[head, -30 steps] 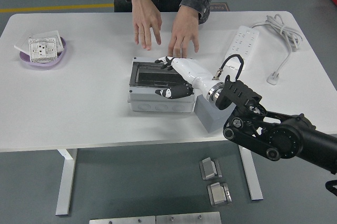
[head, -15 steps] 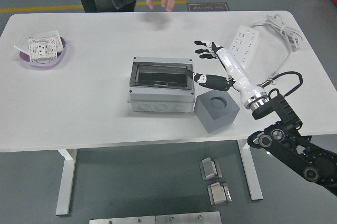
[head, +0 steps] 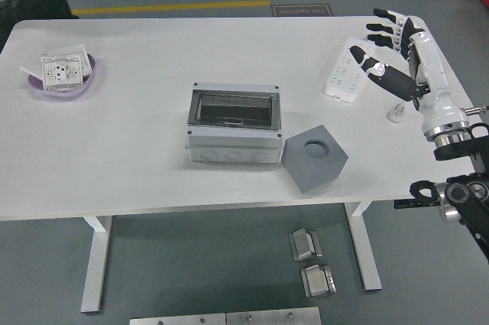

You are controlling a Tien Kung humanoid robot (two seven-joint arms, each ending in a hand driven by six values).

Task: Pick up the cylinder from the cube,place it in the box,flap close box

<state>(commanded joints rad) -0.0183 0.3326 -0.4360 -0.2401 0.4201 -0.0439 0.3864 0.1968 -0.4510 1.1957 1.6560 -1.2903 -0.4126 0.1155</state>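
Hovering with fingers spread and empty above the white power strip [head: 348, 71], the right robot hand [head: 393, 50] hangs well apart from the grey plastic box [head: 234, 125], its smoked flap down, beside the dark-grey cube [head: 314, 158] with vacant socket, cylinder unseen, suggesting the task complete.

White table [head: 114, 157]: purple dish [head: 63, 82] at the far left, holding white socket plates [head: 59, 69] stacked unevenly. White power strip [head: 345, 69] at the far right, lying flat, its white plug [head: 395, 114] resting on the tabletop just beside it. Grey floor below: two small metal blocks [head: 312, 261] near the right table leg; yellow line [head: 170, 8] beyond the far edge.
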